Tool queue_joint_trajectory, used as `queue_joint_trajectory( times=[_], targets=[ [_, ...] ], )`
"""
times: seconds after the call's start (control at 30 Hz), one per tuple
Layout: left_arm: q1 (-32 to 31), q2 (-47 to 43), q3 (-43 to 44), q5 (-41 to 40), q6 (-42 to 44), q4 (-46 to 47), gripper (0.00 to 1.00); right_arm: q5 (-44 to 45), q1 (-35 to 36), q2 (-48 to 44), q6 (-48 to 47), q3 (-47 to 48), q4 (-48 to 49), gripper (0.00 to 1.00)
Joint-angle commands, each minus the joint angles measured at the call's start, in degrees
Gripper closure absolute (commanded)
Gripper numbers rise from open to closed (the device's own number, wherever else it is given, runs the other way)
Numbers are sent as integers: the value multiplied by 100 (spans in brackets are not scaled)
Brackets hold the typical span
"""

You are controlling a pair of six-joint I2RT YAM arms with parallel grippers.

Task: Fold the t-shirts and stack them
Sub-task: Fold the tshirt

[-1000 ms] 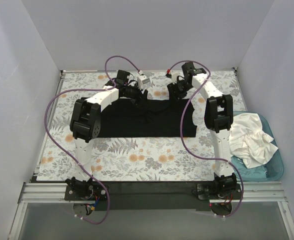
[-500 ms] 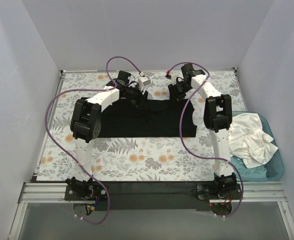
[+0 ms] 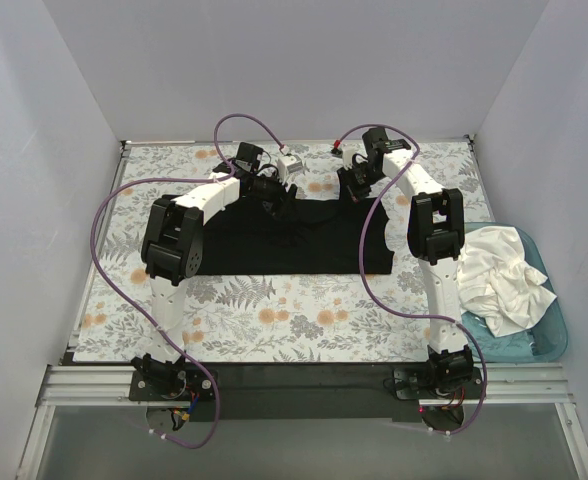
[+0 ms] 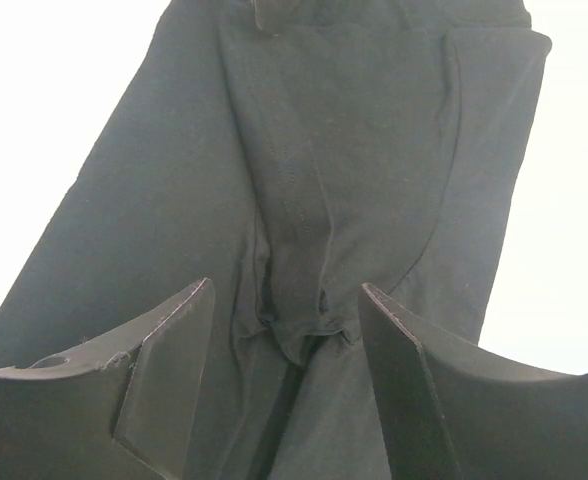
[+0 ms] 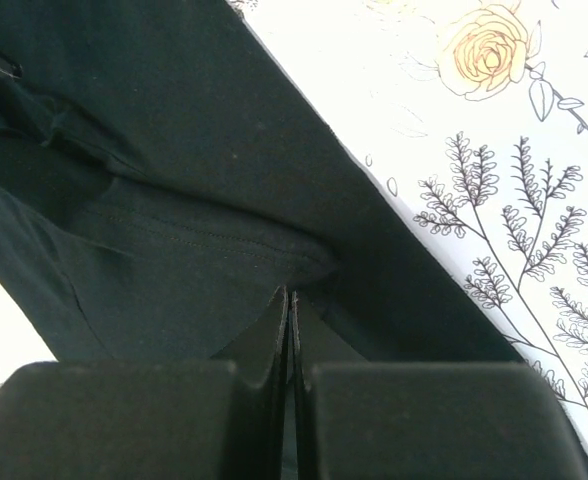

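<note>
Top view. Solid black soft-cloth short-sleeved t-shirt [image 3: 284,245] lies partly folded in a narrow strip mid-table on the grey-and-orange floral-printed cloth sheet [image 3: 274,315]. Both arms reach across it to its far edge. Left gripper [image 3: 277,197] and right gripper [image 3: 352,190] sit low there, near each other. Crumpled plain white t-shirts [image 3: 502,275] are heaped in the teal plastic tub [image 3: 552,345] at the right, well apart from the black t-shirt and not yet folded.

Left wrist view. Fingers [image 4: 164,350] stand wide apart. A small pucker of black cloth [image 4: 294,330] sits between them, and a long ridge runs away from it along the garment. Nothing is pinched as far as I can see; this tool is apart, over the cloth.

Right wrist view. Fingers [image 5: 264,340] are pressed together with only a hairline seam between them. A rolled edge of the black cloth [image 5: 224,250] runs right up to their tips. This reads as clamped on the tee's edge, though the pinch point itself is hidden by the fingers. Bare floral sheet shows just to the right of the cloth edge.

Judgement. Step in hand is adjusting the sleeve and side already folded in on the black t-shirt. One side looks held, the other not. Next move calls for the left fingers to close on the pucker. Both arms should then draw the folded-in cloth flat, keeping the crease straight. Stacking has not begun.
</note>
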Motion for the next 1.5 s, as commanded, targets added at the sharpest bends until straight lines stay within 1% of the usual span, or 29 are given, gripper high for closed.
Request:
queue_joint_trajectory(
  times=[0.0, 0.03, 0.1, 0.13, 0.17, 0.3, 0.33, 0.37, 0.4, 0.5, 0.53, 0.63, 0.8, 0.97, 1.07, 1.3, 1.47],
  targets=[
    [-36, -110, -26, 211, 98, -31, 42, -252, -13, -423, -25, -30, 99, 99],
    [-36, -127, -61, 220, 133, -49, 42, -261, -4, -476, -33, -21, 91, 99],
    [-36, -136, -114, 246, 212, -66, 46, -296, -39, -520, -25, -21, 117, 99],
    [-36, -136, -105, 246, 222, -75, 48, -313, -48, -572, -16, -21, 126, 99],
    [-45, -102, -105, 255, 256, -136, 55, -366, -66, -599, -25, -30, 135, 99],
    [-45, 48, 87, 264, 415, -373, 62, -428, -145, -722, 2, -65, 135, 99],
    [-45, 66, 114, 238, 432, -391, 65, -436, -145, -783, 10, -83, 143, 99],
    [-45, 83, 149, 220, 441, -409, 70, -463, -145, -819, 2, -100, 135, 99],
    [-45, 118, 193, 194, 450, -400, 82, -480, -145, -854, 2, -170, 126, 99],
    [-36, 110, 211, 71, 407, -269, 99, -516, -145, -986, 10, -337, 135, 99],
    [-36, 57, 142, 10, 328, -60, 100, -516, -145, -1047, 10, -372, 135, 99],
    [-28, 30, 114, -131, 327, 127, 100, -524, -171, -1205, 46, -574, 126, 99],
    [-28, 57, 203, -255, 318, 188, 100, -700, -250, -1513, 133, -1031, 135, 99],
    [-28, -4, 124, -184, 353, 206, 100, -832, -242, -1794, 169, -1558, 126, 99],
    [-27, -215, -61, -35, 415, 206, 100, -911, -242, -1926, 204, -1918, 117, 99],
    [-27, -926, -860, 79, 626, 364, 100, -1008, -242, -2435, 213, -2683, 126, 99],
    [-36, -1147, -1116, 149, 845, 207, 100, -1034, -242, -2664, 213, -3167, 143, 99]
  ],
)
